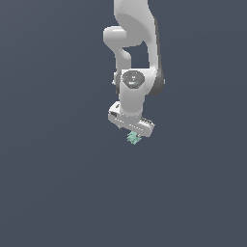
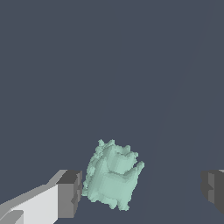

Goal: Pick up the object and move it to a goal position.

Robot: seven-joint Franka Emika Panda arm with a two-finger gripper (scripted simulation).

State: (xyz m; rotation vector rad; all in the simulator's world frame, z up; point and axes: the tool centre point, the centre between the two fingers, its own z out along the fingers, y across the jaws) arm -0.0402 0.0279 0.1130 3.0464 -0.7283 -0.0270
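Observation:
The object (image 1: 133, 139) is a tiny pale mint-green lumpy piece with jagged edges. In the exterior view it shows just below the white gripper (image 1: 133, 134), partly hidden by the hand. In the wrist view the object (image 2: 113, 175) lies between the two dark fingertips. One fingertip (image 2: 70, 193) is close beside it, almost touching. The other fingertip (image 2: 213, 189) stands well apart from it. The gripper (image 2: 141, 191) is open, with the object off-centre in the gap.
The white arm (image 1: 135, 43) reaches down from the top of the exterior view. The background is a uniform dark grey-blue surface (image 1: 58, 183). No other objects show.

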